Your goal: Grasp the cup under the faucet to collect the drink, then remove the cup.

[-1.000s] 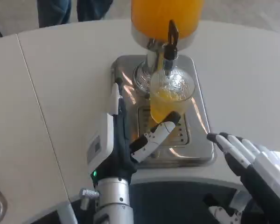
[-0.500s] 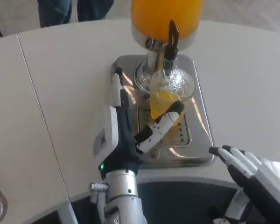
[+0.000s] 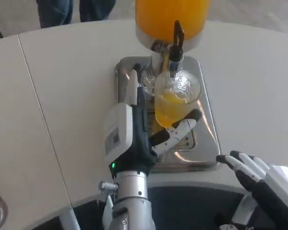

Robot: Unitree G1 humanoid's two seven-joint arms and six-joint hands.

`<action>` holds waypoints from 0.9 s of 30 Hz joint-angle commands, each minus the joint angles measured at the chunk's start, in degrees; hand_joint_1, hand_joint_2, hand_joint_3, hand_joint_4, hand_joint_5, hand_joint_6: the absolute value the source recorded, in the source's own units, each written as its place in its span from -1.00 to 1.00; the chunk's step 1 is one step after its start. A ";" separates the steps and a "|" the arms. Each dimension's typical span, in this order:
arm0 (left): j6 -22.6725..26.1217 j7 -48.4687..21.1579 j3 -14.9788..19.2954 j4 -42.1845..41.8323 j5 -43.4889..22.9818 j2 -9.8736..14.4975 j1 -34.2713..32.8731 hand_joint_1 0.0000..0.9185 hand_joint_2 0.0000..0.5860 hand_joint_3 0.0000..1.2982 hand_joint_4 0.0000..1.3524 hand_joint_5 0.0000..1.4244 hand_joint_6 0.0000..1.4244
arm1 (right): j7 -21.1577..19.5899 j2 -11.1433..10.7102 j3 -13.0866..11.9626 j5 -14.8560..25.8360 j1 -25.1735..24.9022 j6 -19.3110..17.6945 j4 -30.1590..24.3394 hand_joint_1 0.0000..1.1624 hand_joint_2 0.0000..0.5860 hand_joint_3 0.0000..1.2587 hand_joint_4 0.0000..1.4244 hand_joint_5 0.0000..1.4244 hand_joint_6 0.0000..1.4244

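A clear plastic cup (image 3: 174, 99) partly filled with orange drink stands on the steel drip tray (image 3: 206, 129) under the black faucet (image 3: 175, 40) of the orange juice dispenser (image 3: 172, 19). My left hand (image 3: 137, 132) reaches in from the near left, its fingers (image 3: 134, 91) along the cup's left side and the thumb (image 3: 180, 130) in front of the cup's base. The fingers are spread around the cup and I cannot tell whether they touch it. My right hand (image 3: 261, 179) hovers over the table's near right edge, fingers apart, holding nothing.
The white table (image 3: 62, 86) stretches to the left and right of the tray. A person's legs (image 3: 72, 9) stand beyond the far edge. A seam (image 3: 38, 105) runs across the table on the left.
My left hand has moved forward and to the right, bringing its fingers alongside the cup and the thumb in front of it. The right hand has drawn back slightly toward the near edge.
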 commanded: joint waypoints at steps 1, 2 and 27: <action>0.64 1.36 -1.69 1.40 2.25 -0.31 -1.29 0.12 -0.71 -1.00 -1.00 -0.75 -0.51 | 0.35 -0.09 -0.89 0.57 -0.28 0.59 0.53 0.15 0.40 -0.85 -1.00 -1.00 -1.00; 0.76 1.50 -1.87 1.60 2.47 -0.38 -1.45 0.13 -0.69 -1.00 -1.00 -0.75 -0.50 | 0.35 -0.15 -1.02 0.72 -0.37 0.67 0.65 0.15 0.40 -0.85 -1.00 -1.00 -1.00; 7.91 6.14 -2.25 15.91 2.34 -4.40 -11.97 0.11 -0.71 -1.00 -1.00 -0.66 -0.44 | 0.11 -2.06 -3.17 4.73 -3.05 2.02 3.44 0.21 0.38 -0.82 -1.00 -1.00 -1.00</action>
